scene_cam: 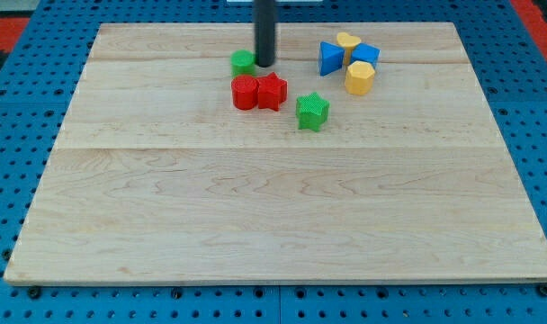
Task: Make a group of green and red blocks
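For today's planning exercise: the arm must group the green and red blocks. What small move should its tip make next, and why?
Probably a short push toward the view's bottom. My tip sits just right of the small green block, which lies apart, above the two touching red blocks. The green star is already near them. The tip would first need to get above the green block.

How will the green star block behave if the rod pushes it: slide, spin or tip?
The green star block looks low and flat-based on the smooth wooden board, so it should probably slide rather than tip. Its points make an off-centre push likely to spin it. It seems small and rigid, probably light. My tip is now beside the small green block.
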Available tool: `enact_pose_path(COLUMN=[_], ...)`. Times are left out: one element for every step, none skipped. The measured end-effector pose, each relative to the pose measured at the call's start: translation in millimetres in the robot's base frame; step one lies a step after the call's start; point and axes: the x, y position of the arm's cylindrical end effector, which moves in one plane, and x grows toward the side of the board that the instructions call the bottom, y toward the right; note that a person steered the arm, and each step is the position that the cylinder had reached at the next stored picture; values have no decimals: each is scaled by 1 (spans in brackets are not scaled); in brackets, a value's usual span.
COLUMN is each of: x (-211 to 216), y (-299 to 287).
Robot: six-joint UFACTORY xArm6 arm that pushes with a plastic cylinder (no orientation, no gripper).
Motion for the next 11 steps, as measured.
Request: enact_pose_path(x=[-21,-22,7,26,-17,4,31,34,41,85,30], y=[0,-15,-1,3,-9,-43,-10,23,30,30,3])
